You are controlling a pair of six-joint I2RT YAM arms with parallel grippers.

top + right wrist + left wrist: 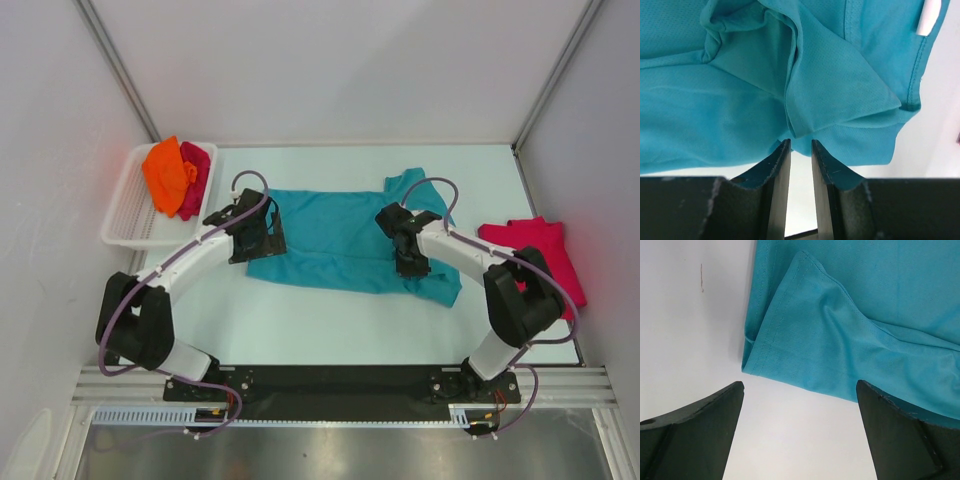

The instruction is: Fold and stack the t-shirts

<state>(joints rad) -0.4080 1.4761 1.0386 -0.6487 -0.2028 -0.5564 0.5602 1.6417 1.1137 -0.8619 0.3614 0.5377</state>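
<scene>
Teal t-shirt (330, 235) lies by wide-open left hand (799, 384); right hand (800, 141) nearly closed at its fold, grip unclear.

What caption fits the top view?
Left arm and right arm over a spread teal t-shirt; basket left, crimson shirt right.

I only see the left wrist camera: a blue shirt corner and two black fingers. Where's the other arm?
Observer: The right gripper is at the opposite end of the same teal t-shirt, near a sleeve.
Operator: Is it holding it?
Observer: Its jaws stand close together at a fold of the cloth. Whether they pinch it, I cannot tell.
Operator: Any more shirts?
Observer: Yes. An orange t-shirt and a crimson-pink t-shirt lie in the white basket at the far left, and another crimson-pink t-shirt lies at the far right.
</scene>
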